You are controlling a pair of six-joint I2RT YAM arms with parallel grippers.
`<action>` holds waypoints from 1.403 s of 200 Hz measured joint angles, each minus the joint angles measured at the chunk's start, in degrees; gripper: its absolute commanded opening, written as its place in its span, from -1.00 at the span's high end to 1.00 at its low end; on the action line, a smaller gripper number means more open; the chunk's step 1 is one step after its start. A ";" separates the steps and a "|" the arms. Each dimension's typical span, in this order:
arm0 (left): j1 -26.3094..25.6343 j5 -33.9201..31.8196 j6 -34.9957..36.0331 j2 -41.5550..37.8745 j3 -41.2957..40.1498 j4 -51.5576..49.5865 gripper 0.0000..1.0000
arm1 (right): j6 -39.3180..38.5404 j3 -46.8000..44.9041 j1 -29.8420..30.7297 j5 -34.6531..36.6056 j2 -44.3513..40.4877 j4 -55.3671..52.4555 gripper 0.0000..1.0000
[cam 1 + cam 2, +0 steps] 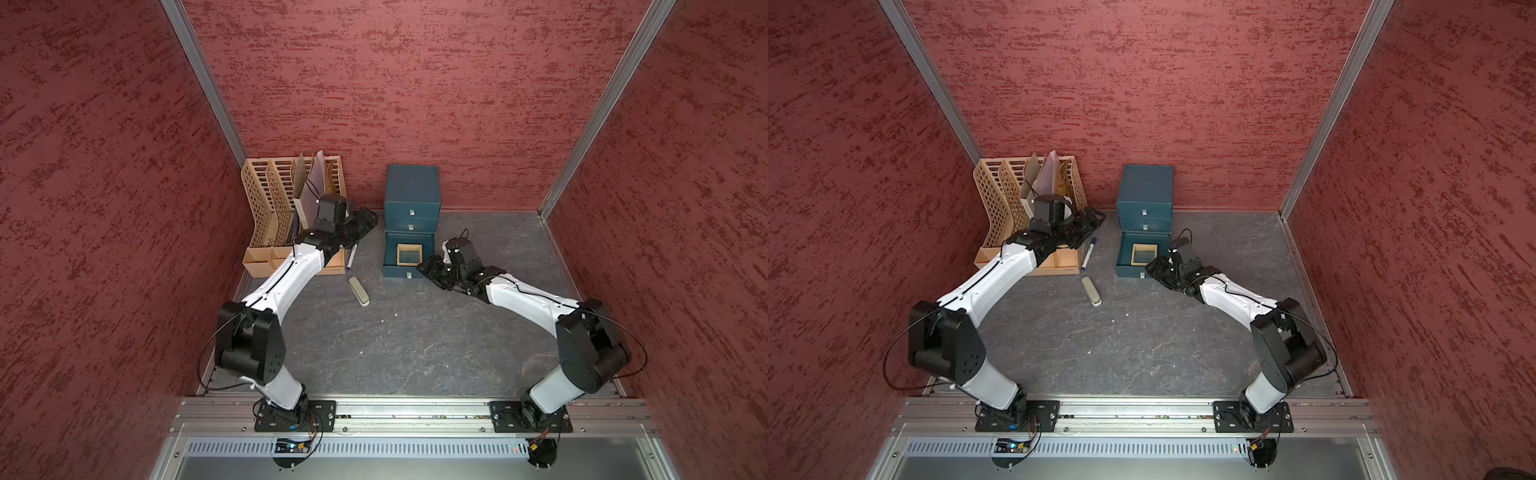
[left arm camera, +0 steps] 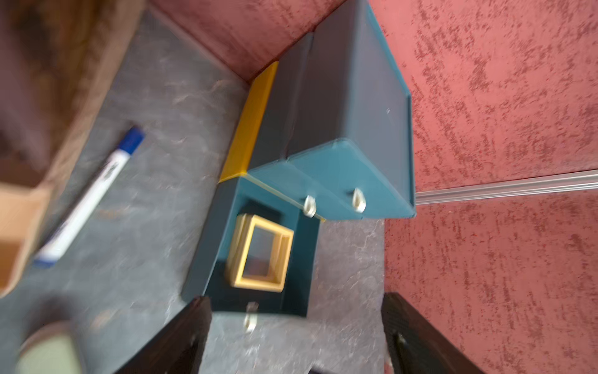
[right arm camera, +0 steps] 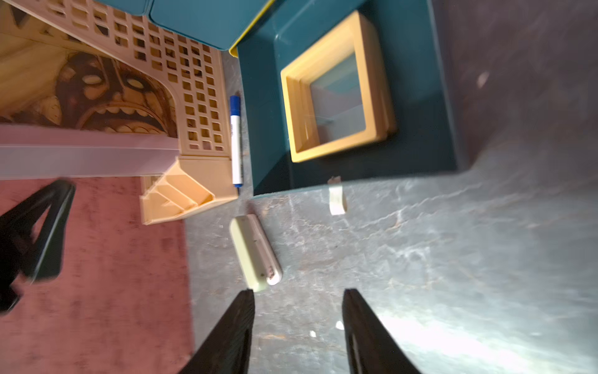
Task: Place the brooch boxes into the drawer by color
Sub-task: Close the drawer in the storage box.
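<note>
Right wrist: tan box (image 3: 338, 90) in btm drawer (image 3: 420, 97)

No legible text or labels.

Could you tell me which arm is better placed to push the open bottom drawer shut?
Right, probably. The right tool sits open beside the pulled-out bottom drawer; the left tool is farther off by the file rack.

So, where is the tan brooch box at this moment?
In a top view the tan brooch box lies inside the pulled-out bottom drawer of the teal chest, with the right gripper beside that drawer.
</note>
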 measured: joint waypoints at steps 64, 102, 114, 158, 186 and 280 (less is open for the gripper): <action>0.68 4.94 2.82 17.92 16.96 5.42 -0.77 | 16.55 -13.94 0.00 -5.62 0.09 26.03 -0.14; 0.66 5.68 4.28 24.13 23.47 5.33 -0.74 | 21.38 -16.39 -0.02 -6.60 3.15 35.23 -0.13; 0.63 5.53 4.96 25.11 24.65 4.85 -0.71 | 23.15 -17.03 0.00 -6.86 4.83 38.71 -0.12; 0.46 4.52 6.29 28.24 28.04 2.16 -0.63 | 28.46 -19.67 0.00 -6.58 11.32 48.81 -0.10; 0.42 3.41 6.43 28.96 29.79 0.70 -0.61 | 31.15 -20.06 0.04 -4.94 14.40 53.96 -0.06; 0.24 2.45 6.45 28.96 30.05 -0.24 -0.61 | 37.35 -15.26 0.57 0.22 24.79 61.40 0.17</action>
